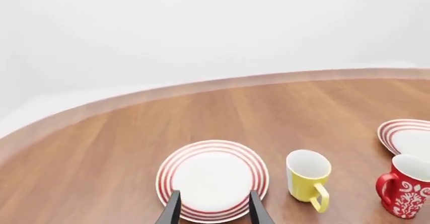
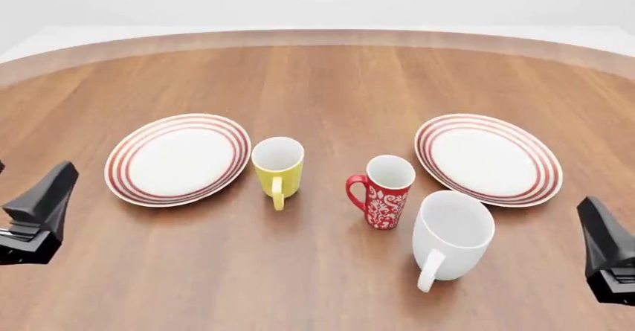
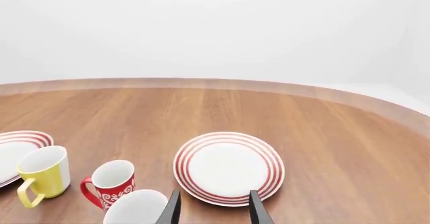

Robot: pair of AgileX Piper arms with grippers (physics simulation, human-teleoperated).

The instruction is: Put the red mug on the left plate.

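The red mug (image 2: pixel 382 193) with white floral pattern stands upright near the table's middle, its handle to the left. In the left wrist view the red mug (image 1: pixel 406 189) is far off to one side. The left plate (image 2: pixel 178 158), white with red rings, lies empty at the left, and the left plate (image 1: pixel 213 178) shows beyond my left gripper (image 1: pixel 213 210), which is open and holds nothing. My right gripper (image 3: pixel 213 208) is open too and holds nothing. Both grippers sit low at the near edge, the left gripper (image 2: pixel 58 182) and right gripper (image 2: pixel 593 213) well short of the mug.
A yellow mug (image 2: pixel 278 166) stands between the left plate and the red mug. A larger white mug (image 2: pixel 451 234) stands close at the red mug's near right. A second ringed plate (image 2: pixel 486 158) lies at the right. The round wooden table's far edge (image 2: pixel 317 37) curves behind.
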